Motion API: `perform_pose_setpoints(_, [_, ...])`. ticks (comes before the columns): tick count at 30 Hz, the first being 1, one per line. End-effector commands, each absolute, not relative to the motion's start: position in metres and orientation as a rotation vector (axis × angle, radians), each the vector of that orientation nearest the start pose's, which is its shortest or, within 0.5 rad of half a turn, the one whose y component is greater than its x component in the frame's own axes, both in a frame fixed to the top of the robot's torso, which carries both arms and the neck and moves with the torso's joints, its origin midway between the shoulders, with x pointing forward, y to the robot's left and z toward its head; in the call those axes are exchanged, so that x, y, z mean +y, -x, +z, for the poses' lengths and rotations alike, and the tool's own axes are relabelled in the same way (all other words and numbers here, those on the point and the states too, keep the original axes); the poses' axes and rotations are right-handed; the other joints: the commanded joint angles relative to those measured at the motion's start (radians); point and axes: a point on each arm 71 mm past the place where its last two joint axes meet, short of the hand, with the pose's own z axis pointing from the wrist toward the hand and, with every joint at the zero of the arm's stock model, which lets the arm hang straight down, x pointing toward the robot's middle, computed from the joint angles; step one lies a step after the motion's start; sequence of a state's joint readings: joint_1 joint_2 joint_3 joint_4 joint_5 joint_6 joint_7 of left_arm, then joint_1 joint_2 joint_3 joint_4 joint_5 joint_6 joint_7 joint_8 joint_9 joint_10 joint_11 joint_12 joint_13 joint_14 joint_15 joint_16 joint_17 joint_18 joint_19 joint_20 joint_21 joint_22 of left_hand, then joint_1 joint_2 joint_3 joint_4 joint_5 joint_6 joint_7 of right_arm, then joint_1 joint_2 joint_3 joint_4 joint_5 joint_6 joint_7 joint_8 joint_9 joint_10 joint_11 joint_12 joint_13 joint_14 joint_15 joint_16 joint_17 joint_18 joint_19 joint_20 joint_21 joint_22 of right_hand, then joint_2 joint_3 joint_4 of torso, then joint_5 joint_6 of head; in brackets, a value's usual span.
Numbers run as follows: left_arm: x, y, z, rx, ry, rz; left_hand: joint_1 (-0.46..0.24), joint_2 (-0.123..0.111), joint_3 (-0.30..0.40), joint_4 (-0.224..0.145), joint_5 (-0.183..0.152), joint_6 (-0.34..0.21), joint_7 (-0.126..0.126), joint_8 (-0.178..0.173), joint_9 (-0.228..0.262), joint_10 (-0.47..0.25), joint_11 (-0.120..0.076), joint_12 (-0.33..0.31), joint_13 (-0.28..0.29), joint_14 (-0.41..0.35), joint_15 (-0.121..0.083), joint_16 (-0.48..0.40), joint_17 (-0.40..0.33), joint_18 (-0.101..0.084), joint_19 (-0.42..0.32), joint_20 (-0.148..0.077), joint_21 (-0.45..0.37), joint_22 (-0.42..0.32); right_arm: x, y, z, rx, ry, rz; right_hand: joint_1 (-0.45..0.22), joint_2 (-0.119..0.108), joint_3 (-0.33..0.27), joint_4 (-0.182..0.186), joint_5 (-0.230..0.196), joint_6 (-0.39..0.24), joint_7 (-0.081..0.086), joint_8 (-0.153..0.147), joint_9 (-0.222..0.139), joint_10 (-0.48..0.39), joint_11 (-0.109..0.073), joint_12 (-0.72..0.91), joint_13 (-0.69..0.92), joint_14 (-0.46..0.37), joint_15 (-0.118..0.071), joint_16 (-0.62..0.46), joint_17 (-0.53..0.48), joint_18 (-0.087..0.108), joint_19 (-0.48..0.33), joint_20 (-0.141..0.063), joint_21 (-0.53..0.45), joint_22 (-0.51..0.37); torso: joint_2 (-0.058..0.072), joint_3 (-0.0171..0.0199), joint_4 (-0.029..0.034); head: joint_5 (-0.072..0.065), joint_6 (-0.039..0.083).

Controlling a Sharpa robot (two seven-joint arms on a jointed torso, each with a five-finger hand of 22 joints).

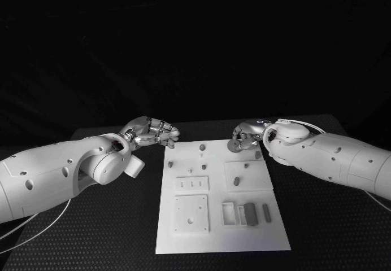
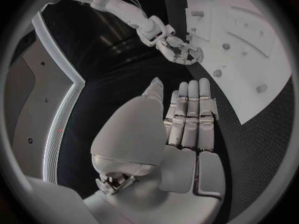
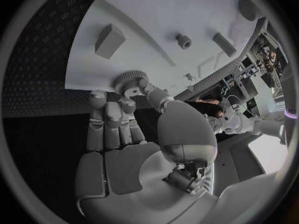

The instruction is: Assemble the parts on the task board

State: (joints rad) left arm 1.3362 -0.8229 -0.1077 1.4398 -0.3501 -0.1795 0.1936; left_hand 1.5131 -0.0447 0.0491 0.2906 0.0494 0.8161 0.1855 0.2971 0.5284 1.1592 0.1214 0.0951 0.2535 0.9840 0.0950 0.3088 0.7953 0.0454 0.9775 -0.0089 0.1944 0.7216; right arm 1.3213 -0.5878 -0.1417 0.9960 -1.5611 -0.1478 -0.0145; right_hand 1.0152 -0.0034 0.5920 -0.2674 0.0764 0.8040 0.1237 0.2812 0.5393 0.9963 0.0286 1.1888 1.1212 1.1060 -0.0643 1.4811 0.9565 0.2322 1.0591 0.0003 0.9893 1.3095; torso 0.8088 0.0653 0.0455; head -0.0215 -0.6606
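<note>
Right robot hand pinching a gear at the board's far right edge

The right robot hand (image 1: 244, 137) grips a small round gear (image 3: 129, 78) over the task board (image 1: 213, 240). The left robot hand (image 1: 155, 131) hovers released, fingers apart, just off the board's far left corner above bare tabletop (image 1: 98, 237). Loose parts (image 1: 251, 213) lie near the board's right edge.

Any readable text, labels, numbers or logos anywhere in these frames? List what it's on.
None readable.
Task board: raised blocks, pegs and holes, no print or numbers visible.
Right hand, holding a small round ridged part: no marking seen on either.
Left hand and both arms: no logo or label visible.
Background clutter in the right wrist view is too small and blurred to read.
</note>
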Motion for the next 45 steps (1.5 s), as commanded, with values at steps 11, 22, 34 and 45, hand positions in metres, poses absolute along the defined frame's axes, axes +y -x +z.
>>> perform_pose_setpoints(11, [0.212, -0.513, -0.147, 1.692, 0.701, -1.373, -0.005, -0.008, 0.003, 0.001, 0.000, -0.001, 0.005, -0.007, 0.001, -0.003, 0.003, -0.008, 0.002, 0.004, 0.003, -0.005, 0.002, 0.011, 0.001, 0.007, -0.007, 0.002, -0.222, -0.570, -0.198, 1.699, 0.375, 0.181, -0.002, 0.045, -0.001, -0.017, 0.003, 0.138, 0.010, 0.016, -0.013, -0.025, -0.004, 0.021, -0.017, 0.010, -0.013, 0.014, -0.006, 0.030, 0.008, -0.006, 0.009, 0.017, 0.000, 0.0004, -0.0018, 0.002, -0.001])
perform_pose_setpoints(22, [0.214, -0.512, -0.147, 1.688, 0.703, -1.369, -0.005, -0.007, 0.004, 0.000, 0.000, -0.001, 0.004, -0.007, 0.002, -0.002, 0.003, -0.008, 0.003, 0.004, 0.003, -0.006, 0.003, 0.011, 0.001, 0.007, -0.007, 0.002, -0.201, -0.555, -0.179, 1.536, 0.423, 0.148, 0.002, -0.013, 0.000, -0.017, 0.004, 0.167, -0.003, 0.027, -0.009, 0.003, -0.017, 0.025, -0.042, 0.035, -0.025, 0.014, -0.017, 0.030, 0.032, -0.020, 0.012, 0.012, 0.000, -0.0001, -0.0007, 0.002, 0.002])
perform_pose_setpoints(34, [0.214, -0.512, -0.147, 1.687, 0.703, -1.371, -0.005, -0.007, 0.005, 0.000, 0.000, 0.000, 0.003, -0.007, 0.002, -0.002, 0.003, -0.009, 0.004, 0.004, 0.003, -0.007, 0.003, 0.011, 0.001, 0.007, -0.007, 0.003, -0.165, -0.532, -0.165, 1.438, 0.485, 0.227, 0.000, -0.037, 0.003, -0.009, 0.004, 0.178, -0.007, 0.028, -0.010, 0.017, -0.021, 0.024, -0.054, 0.052, -0.030, 0.010, -0.018, 0.030, 0.045, -0.026, 0.010, 0.010, -0.001, -0.0004, -0.0009, 0.006, 0.007])
perform_pose_setpoints(45, [0.213, -0.511, -0.147, 1.687, 0.702, -1.372, -0.004, -0.007, 0.005, 0.000, 0.000, 0.000, 0.002, -0.007, 0.003, -0.002, 0.003, -0.010, 0.004, 0.005, 0.003, -0.007, 0.004, 0.011, 0.001, 0.007, -0.008, 0.003, -0.124, -0.518, -0.166, 1.399, 0.571, 0.288, -0.001, -0.051, 0.005, -0.004, 0.004, 0.183, -0.009, 0.028, -0.010, 0.025, -0.023, 0.023, -0.061, 0.060, -0.032, 0.008, -0.020, 0.030, 0.052, -0.029, 0.008, 0.008, 0.000, -0.0009, 0.0001, 0.009, 0.013])
